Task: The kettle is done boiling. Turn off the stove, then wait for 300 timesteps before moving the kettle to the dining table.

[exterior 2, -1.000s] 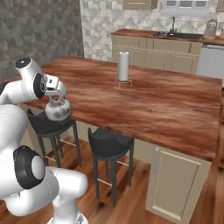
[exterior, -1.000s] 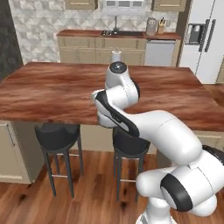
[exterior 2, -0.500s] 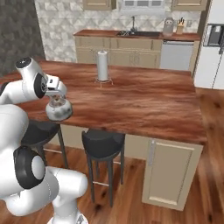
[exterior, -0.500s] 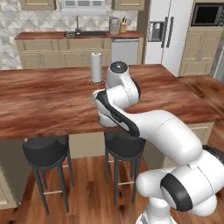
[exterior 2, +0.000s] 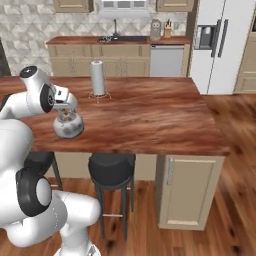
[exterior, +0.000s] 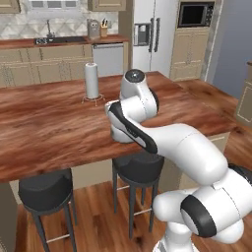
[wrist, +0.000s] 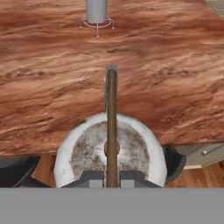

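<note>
The fingers (wrist: 112,178) pinch the kettle (exterior 2: 68,125) by its handle (wrist: 111,105), above the surface's (exterior 2: 150,112) near edge.

Kettle held at the near edge of the dining table

The kettle (exterior 2: 68,125) is small, squat and rounded, silvery-white with a mottled top, and its thin arched handle (wrist: 111,113) runs straight up the middle in the hand view. It hangs upright, partly over the near edge of the dining table (exterior 2: 145,117) and partly off it. The table is a long reddish-brown wood-grain top on a beige base, with round black stools (exterior 2: 112,170) tucked beneath its near side.
</note>
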Motion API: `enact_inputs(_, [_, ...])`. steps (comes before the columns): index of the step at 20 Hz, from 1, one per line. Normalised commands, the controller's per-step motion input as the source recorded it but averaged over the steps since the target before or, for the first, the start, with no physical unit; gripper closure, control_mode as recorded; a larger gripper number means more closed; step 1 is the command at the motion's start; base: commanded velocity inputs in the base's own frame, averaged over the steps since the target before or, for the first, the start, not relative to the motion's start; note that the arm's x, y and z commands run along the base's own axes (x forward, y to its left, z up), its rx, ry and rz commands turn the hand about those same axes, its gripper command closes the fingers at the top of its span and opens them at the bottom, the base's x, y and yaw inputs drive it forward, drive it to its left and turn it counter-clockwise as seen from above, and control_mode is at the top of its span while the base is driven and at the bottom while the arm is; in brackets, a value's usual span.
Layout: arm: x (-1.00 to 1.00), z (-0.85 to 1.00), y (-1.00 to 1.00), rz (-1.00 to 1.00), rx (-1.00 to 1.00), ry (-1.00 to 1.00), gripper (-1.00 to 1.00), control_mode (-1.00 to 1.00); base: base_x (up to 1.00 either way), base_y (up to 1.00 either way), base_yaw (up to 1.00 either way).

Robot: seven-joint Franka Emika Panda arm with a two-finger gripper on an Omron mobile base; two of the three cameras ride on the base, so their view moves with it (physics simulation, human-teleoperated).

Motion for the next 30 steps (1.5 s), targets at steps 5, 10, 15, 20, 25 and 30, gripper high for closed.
enact_inputs(5, [0.00, 0.00, 0.00, 0.00, 0.00, 0.00, 1.00, 1.00, 0.44, 0.58, -0.31])
enact_inputs(10, [0.00, 0.00, 0.00, 0.00, 0.00, 0.00, 1.00, 1.00, 0.25, 0.26, -0.10])
enact_inputs(15, [0.00, 0.00, 0.00, 0.00, 0.00, 0.00, 1.00, 1.00, 0.00, 0.00, 0.00])
enact_inputs(20, [0.01, 0.00, 0.00, 0.00, 0.00, 0.00, 1.00, -1.00, 0.04, 0.00, 0.00])
enact_inputs(25, [0.15, -0.14, 0.05, 0.00, 0.00, 0.00, 1.00, -1.00, 0.00, 0.00, 0.00])
enact_inputs(30, [0.29, -0.26, 0.10, 0.01, 0.00, 0.00, 1.00, -1.00, 0.00, 0.00, 0.00])
